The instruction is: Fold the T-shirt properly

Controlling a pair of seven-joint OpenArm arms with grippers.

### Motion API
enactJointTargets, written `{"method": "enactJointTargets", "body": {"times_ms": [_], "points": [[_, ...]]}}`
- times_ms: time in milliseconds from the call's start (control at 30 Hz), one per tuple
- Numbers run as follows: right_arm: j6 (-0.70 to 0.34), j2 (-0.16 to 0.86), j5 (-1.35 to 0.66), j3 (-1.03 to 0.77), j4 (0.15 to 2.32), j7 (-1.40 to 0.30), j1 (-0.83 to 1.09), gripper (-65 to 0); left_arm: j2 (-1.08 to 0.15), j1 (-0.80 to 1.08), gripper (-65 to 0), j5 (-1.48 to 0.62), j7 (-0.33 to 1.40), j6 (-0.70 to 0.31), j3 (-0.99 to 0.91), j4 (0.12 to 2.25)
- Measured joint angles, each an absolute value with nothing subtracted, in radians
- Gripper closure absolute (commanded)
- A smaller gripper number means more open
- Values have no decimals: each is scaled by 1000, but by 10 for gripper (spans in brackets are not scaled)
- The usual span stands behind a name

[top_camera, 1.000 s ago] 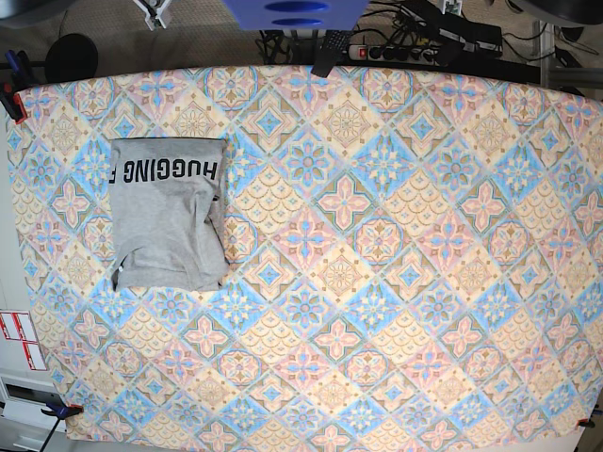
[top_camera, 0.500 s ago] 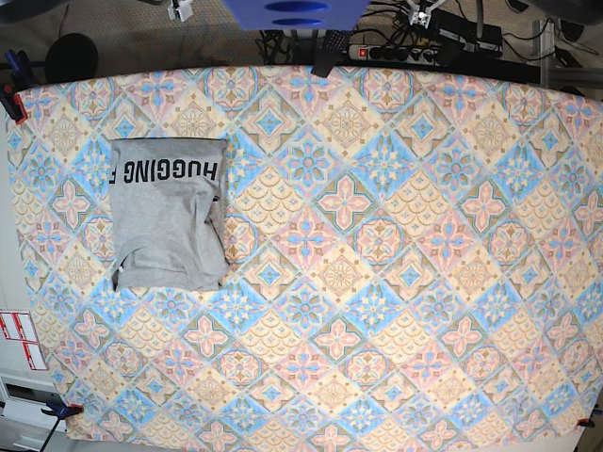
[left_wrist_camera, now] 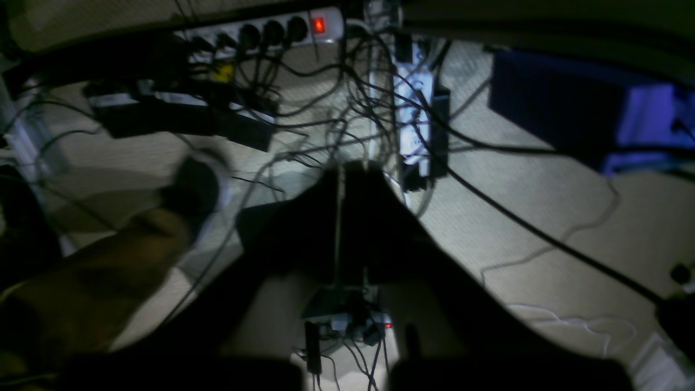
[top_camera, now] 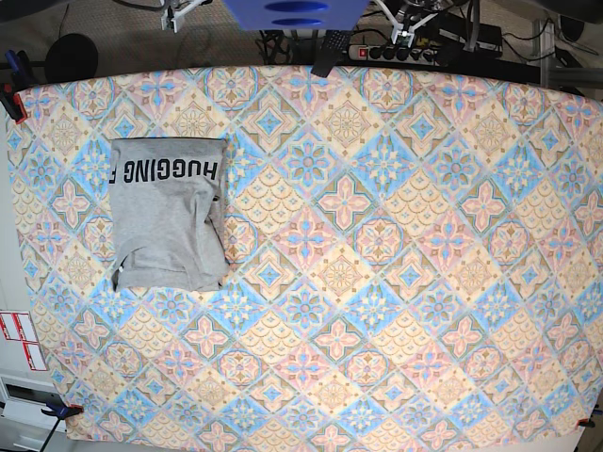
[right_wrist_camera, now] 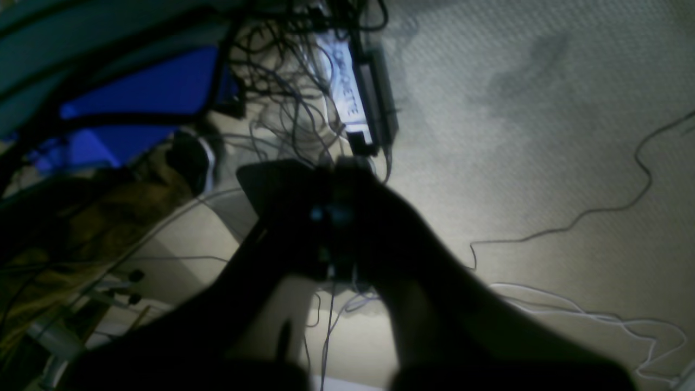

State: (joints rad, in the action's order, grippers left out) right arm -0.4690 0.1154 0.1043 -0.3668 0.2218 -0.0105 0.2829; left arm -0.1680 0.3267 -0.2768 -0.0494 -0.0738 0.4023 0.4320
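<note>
The grey T-shirt (top_camera: 168, 212) lies folded into a rough rectangle at the left of the table. Black upside-down lettering "HUGGING F" runs along its far edge, and a loose fold wrinkles its right side. Both arms are drawn back beyond the far table edge. Only small parts of the right arm (top_camera: 177, 13) and the left arm (top_camera: 405, 21) show there. In the left wrist view my left gripper (left_wrist_camera: 343, 171) is a dark shape over the floor, its fingers together and holding nothing. In the right wrist view my right gripper (right_wrist_camera: 331, 165) looks the same, shut and empty.
The colourful diamond-patterned tablecloth (top_camera: 377, 282) covers the whole table. A blue block (top_camera: 294, 11) sits at the top middle. Power strips (left_wrist_camera: 271, 30) and tangled cables lie on the carpet behind the table. Clamps hold the cloth at the left corners.
The T-shirt has not moved. Small parts of both arms have shifted along the top edge of the base view and show slightly more now.
</note>
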Motion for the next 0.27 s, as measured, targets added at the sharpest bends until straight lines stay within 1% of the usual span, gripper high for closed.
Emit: {"method": "enactJointTargets", "body": {"times_ms": [267], "points": [[-466,116,105,-367,224,-16,255,0,-142,305,0,-284,-45,-69,400,432]]}}
